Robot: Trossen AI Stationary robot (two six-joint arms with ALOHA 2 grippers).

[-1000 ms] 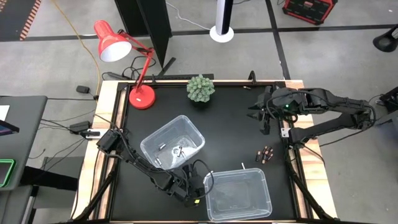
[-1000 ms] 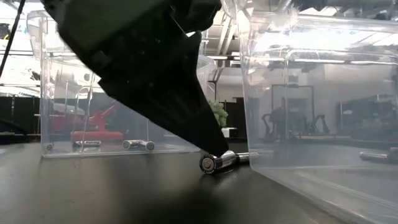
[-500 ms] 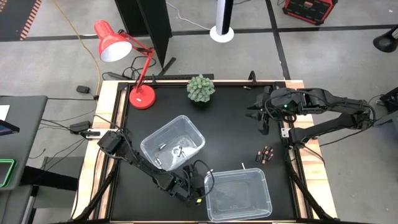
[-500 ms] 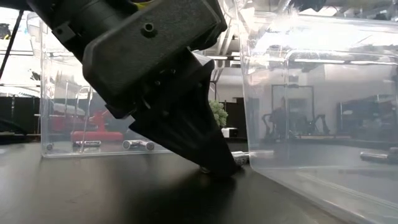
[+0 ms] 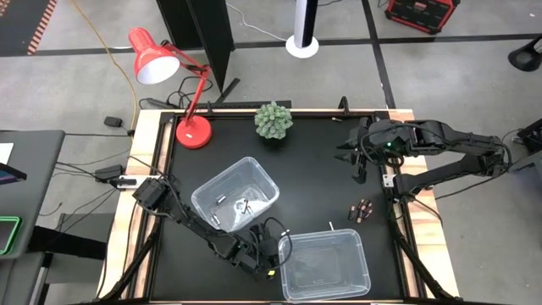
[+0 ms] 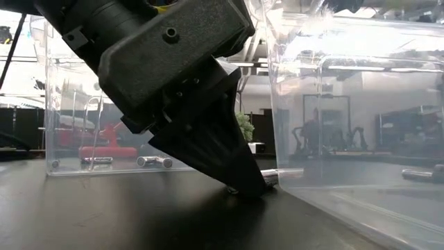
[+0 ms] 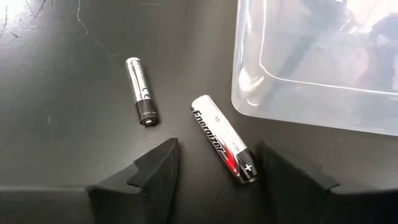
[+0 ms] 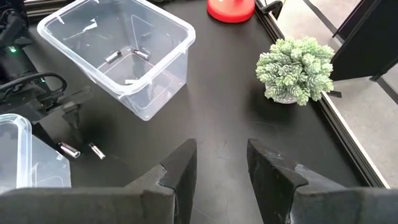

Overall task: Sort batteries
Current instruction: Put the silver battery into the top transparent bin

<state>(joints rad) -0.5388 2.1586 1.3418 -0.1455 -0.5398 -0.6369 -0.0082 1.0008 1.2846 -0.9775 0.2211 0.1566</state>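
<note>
Two batteries lie on the black table between the two clear bins: a small silver one [image 7: 141, 90] and a larger silver-and-black one [image 7: 222, 138]. My left gripper [image 7: 214, 171] stands open low over the table near its front edge, slanting down, with the larger battery between its fingers. In the low view the near finger [image 6: 236, 170] hides most of that battery [image 6: 271, 178]. My right gripper [image 8: 221, 162] hangs open, high over the table's far right [image 5: 360, 157], with nothing between its fingers. A few dark batteries [image 5: 362, 209] lie at the right, and others rest in the far bin [image 5: 235, 195]. My left gripper has the larger battery lying flat on the table between its open fingers. The battery's black plus end [image 7: 247, 169] lies right beside one finger [image 7: 280, 171]. Whether that finger touches it, I cannot tell.
The near bin [image 5: 322, 264] stands close to my left gripper's right, and the far bin just beyond it. A single battery [image 5: 330, 224] lies by the near bin's far rim. A potted plant [image 5: 273, 120] and a red lamp [image 5: 193, 131] stand at the far edge.
My left gripper has sunk toward the table at the larger battery. In the low view its finger now covers most of the battery, which showed whole a second ago.
</note>
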